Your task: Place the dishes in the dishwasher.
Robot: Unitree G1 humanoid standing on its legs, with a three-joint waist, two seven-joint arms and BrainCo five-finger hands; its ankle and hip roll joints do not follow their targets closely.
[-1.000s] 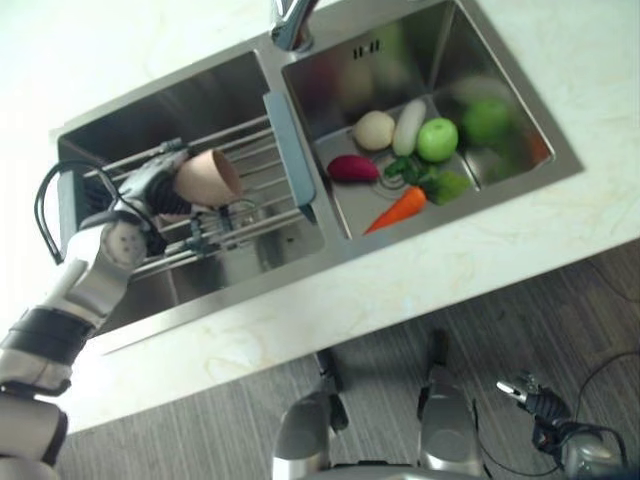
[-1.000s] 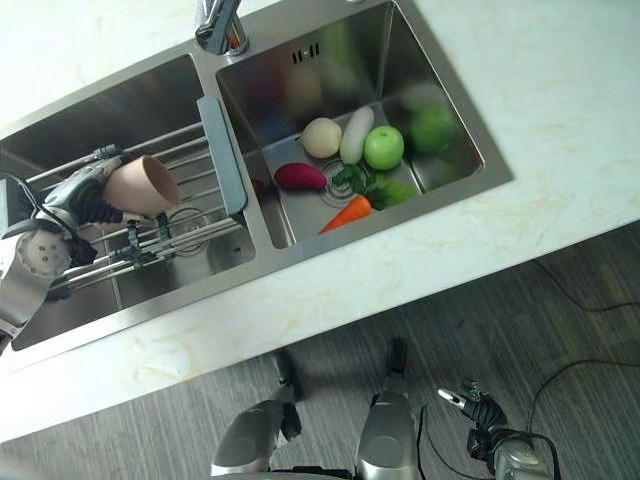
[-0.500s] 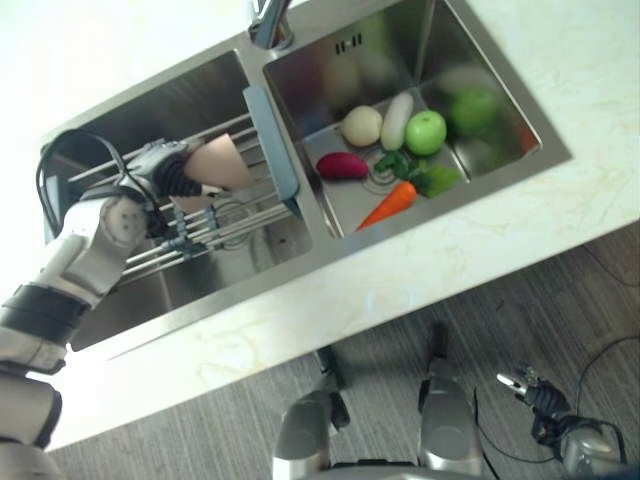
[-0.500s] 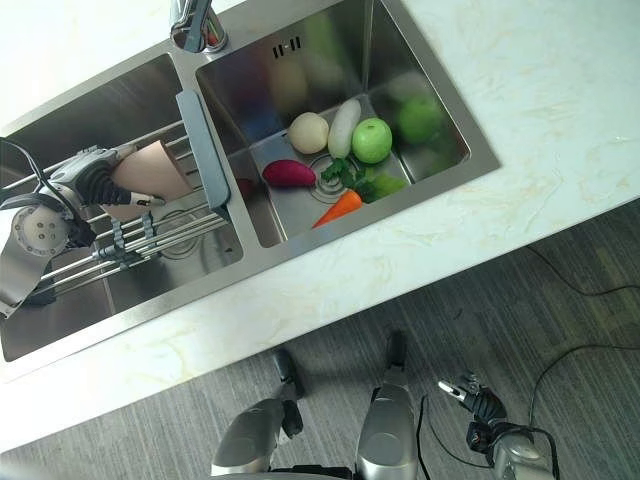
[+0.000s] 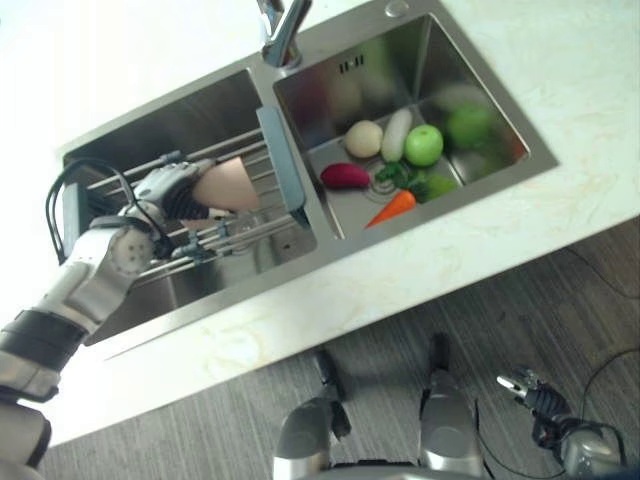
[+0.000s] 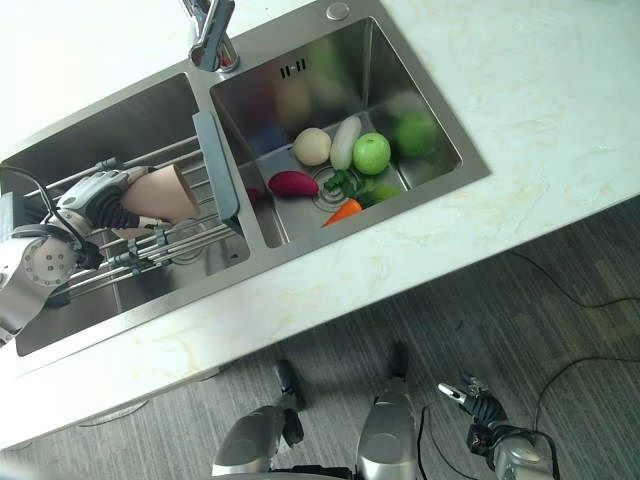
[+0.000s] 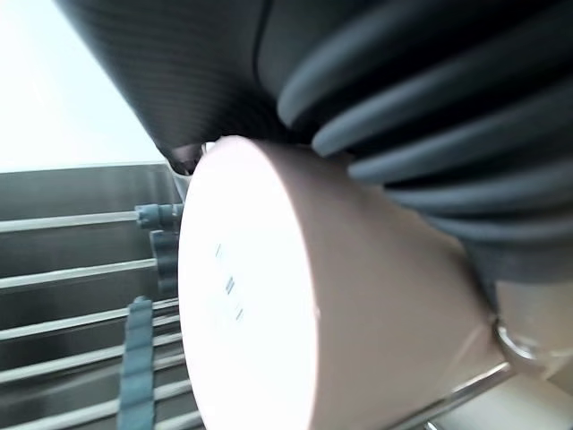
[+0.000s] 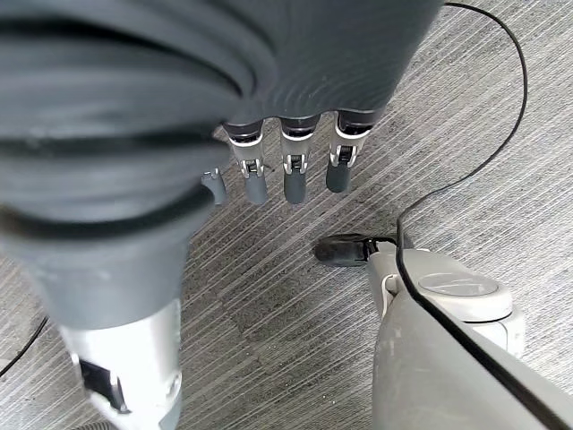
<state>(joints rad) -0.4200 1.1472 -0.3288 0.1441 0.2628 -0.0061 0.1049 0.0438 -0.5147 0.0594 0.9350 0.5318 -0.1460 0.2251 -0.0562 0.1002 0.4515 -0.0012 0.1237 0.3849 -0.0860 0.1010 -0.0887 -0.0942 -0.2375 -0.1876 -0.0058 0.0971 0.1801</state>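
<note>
- Grey striped floor (image 5: 560,320) lies nearest, its surface ribbed in fine diagonal lines.
- Right hand (image 8: 286,170) hangs low at the robot's side above that floor, its silver dark-tipped fingers (image 8: 296,184) hanging loose, holding nothing.
- Pale marbled stone countertop (image 5: 420,270) runs as a smooth band across the eye views, framing a brushed stainless-steel double sink (image 5: 330,70).
- Left hand (image 5: 170,190) reaches into the left basin from the lower left, the silver-grey forearm angled up and the dark ribbed cover bent at the wrist; its fingers are wrapped around a matte beige-pink ceramic cup (image 5: 228,184).
- That cup lies on its side in the hand, its open round mouth (image 7: 242,287) facing the wrist camera, and its body is smooth and slightly tapered. It is just over a rack of thin parallel steel rods (image 5: 240,228) that spans the left basin; whether it touches the rods cannot be told.
- A grey-blue plastic end bar (image 5: 283,165) caps the rack beside the divider between the basins.
- Right basin holds vegetables and fruit together near the drain: an orange carrot (image 5: 392,208), a dark-red sweet potato (image 5: 346,176), leafy greens (image 5: 405,178), a round beige potato (image 5: 363,139), a long white radish (image 5: 395,135) and a glossy green apple (image 5: 424,145).
- A chrome tap (image 5: 282,28) rises at the far rim between the basins.
</note>
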